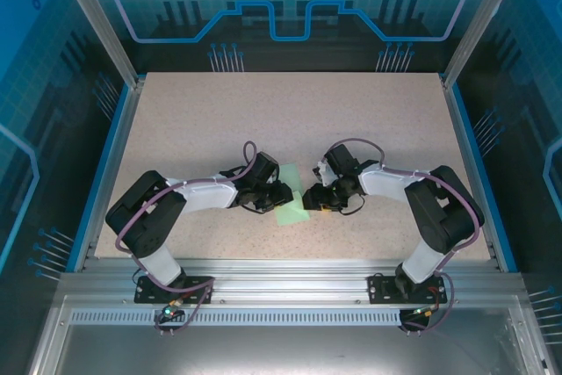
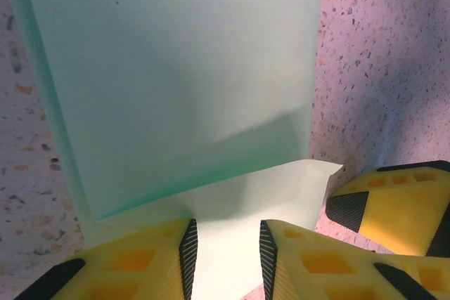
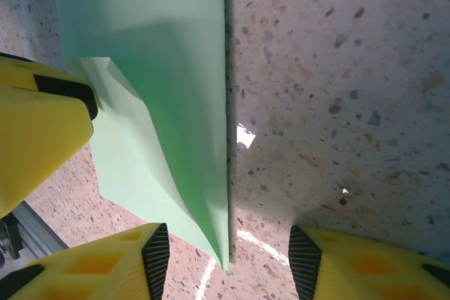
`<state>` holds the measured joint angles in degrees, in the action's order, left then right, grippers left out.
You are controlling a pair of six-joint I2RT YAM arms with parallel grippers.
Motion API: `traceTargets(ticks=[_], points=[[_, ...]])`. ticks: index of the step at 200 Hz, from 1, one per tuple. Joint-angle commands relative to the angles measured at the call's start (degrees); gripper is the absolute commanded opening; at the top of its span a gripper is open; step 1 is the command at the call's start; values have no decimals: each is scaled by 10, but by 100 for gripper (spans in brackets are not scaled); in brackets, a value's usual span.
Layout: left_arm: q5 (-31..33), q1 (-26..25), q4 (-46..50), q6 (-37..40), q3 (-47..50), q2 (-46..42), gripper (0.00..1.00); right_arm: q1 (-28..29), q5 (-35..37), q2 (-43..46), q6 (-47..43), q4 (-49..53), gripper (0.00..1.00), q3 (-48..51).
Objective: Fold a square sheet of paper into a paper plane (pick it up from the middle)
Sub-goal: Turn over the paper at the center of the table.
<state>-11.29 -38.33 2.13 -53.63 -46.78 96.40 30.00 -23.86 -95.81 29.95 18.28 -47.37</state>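
Note:
The square sheet of paper (image 1: 292,204) is pale mint green and lies on the table between both grippers, folded over on itself. In the left wrist view a paler upper flap (image 2: 183,82) lies over a large lower layer (image 2: 281,187). That flap runs between the fingers of my left gripper (image 2: 228,233), whose jaws stand apart. My right gripper (image 3: 228,244) is open, with the paper's (image 3: 169,103) pointed corner between its wide-set fingers. No paper plane is in view.
The speckled beige table (image 1: 290,120) has blue rails at its sides and an aluminium frame at the near edge. The two grippers stand close together: a right finger (image 2: 394,205) shows beside the left one, and a left finger (image 3: 35,131) beside the right one.

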Motion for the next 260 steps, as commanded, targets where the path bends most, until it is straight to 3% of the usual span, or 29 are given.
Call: traceTargets(ticks=[1,62,132,174,219,260], points=[[9,-3,5,4,-2,5,33,28,-33,-24,-4,-29,48,-5],[10,-2,7,5,-4,1,34,46,-34,-24,0,-24,43,-21],[9,-2,9,5,-4,-2,34,49,-26,-37,6,-25,46,-24],[12,-2,14,6,-4,-12,34,50,27,-34,16,-7,46,-25],[37,2,27,8,6,-44,36,52,29,-43,27,-18,37,-17],[33,13,31,11,12,-39,37,51,5,-40,38,-42,36,-13]])
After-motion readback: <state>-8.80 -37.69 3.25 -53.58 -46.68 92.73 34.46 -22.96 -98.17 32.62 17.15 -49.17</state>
